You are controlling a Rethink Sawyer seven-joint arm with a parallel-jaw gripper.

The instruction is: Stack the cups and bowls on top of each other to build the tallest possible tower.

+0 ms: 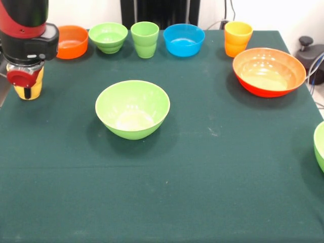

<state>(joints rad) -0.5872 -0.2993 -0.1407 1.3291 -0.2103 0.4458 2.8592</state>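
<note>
My gripper [26, 76] hangs at the far left, right over the yellow cup [31, 92], whose top it hides. Whether it grips the cup does not show. A large light green bowl [132, 108] stands upright mid-table. Along the far edge stand a small orange bowl [71, 41], a small light green bowl [108, 36], a light green cup [145, 38], a small blue bowl [184, 39] and an orange-yellow cup [237, 38]. A large orange-red bowl [269, 71] sits at the right. A second large light green bowl [320, 144] is cut off by the right edge. The purple bowl is out of view.
The table [167, 192] wears a dark green cloth. The robot's black pedestal [159, 11] stands behind the far edge. A black knob and cables [310, 50] lie off the table at the right.
</note>
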